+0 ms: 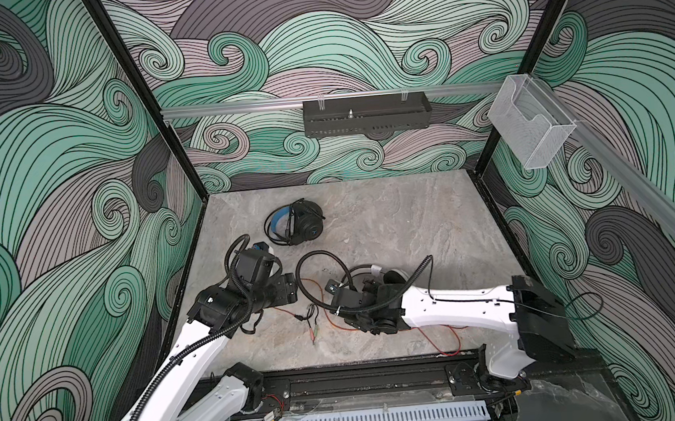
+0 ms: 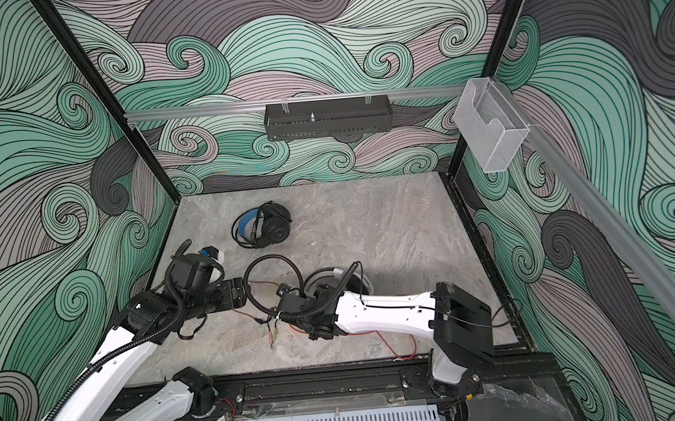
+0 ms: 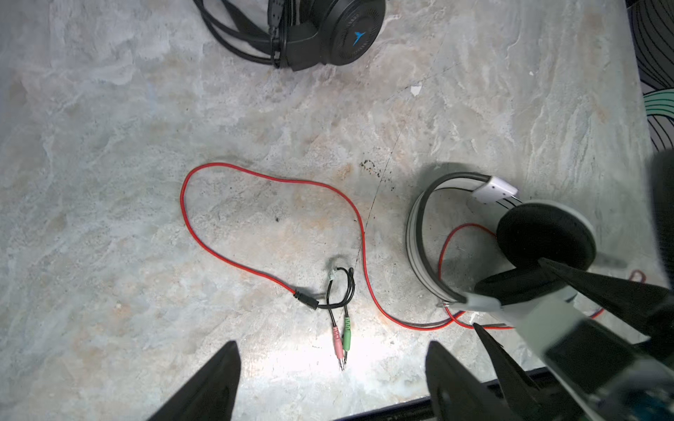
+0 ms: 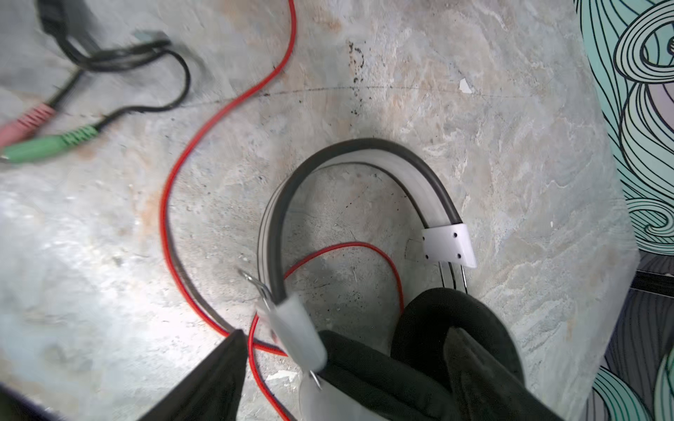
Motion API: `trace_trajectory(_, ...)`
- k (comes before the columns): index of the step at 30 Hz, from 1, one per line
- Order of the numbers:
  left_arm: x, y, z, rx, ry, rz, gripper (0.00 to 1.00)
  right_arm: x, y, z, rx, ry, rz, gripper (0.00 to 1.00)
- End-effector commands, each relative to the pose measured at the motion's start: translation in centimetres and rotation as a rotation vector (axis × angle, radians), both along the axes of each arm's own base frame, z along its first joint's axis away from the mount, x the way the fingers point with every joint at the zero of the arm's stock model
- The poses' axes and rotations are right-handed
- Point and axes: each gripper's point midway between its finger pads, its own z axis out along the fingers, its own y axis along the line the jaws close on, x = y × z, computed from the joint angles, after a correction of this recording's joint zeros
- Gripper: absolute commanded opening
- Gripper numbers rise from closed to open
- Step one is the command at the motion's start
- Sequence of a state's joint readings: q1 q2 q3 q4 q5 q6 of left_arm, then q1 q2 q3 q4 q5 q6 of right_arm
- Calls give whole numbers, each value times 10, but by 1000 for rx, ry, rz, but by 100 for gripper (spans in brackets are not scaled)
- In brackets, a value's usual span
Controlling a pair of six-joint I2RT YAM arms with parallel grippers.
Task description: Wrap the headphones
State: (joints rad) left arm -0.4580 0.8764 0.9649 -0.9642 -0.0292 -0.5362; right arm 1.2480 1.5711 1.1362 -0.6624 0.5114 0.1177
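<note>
White headset (image 3: 419, 237): white headband with a dark inner strip, black foam cushions (image 3: 543, 237), lying on its side at the lower right of the left wrist view. In both top views it sits mid-surface, mostly hidden under the right arm. Its red cable (image 3: 182, 200) is unwrapped. It runs in one big loose loop across the marble surface (image 1: 412, 221) and ends in a black splitter with a pink plug (image 3: 337, 337) and a green plug (image 3: 347, 333).

Right end effector (image 4: 346, 331): jaws wide, straddling the ear cups, one finger clear of the cup with the cable between, so released, no grip.

Left end effector (image 3: 332, 350): released, empty, high over the plugs.

Black headset (image 1: 295, 223): blue headband lining, black cable gathered against it, upper centre-left of the surface, well apart from both arms.
</note>
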Motion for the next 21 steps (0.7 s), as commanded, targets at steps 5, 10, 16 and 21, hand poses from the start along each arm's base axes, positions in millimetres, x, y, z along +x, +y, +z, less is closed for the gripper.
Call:
trace_trajectory(5,8,-36,-8,-120,116,-102,76,-16,-10,63,249,19,15,93)
trace_trajectory(10,23,-73,-36,-112,287,-206,72,-2,-48,71,366,133,-138,99)
trace_trajectory(16,43,-123,-65,-16,380,-341,72,13,-98,77,407,102,-269,99)
trace_trajectory(21,57,-136,-105,74,449,-340,64,11,-125,79,422,85,-331,99)
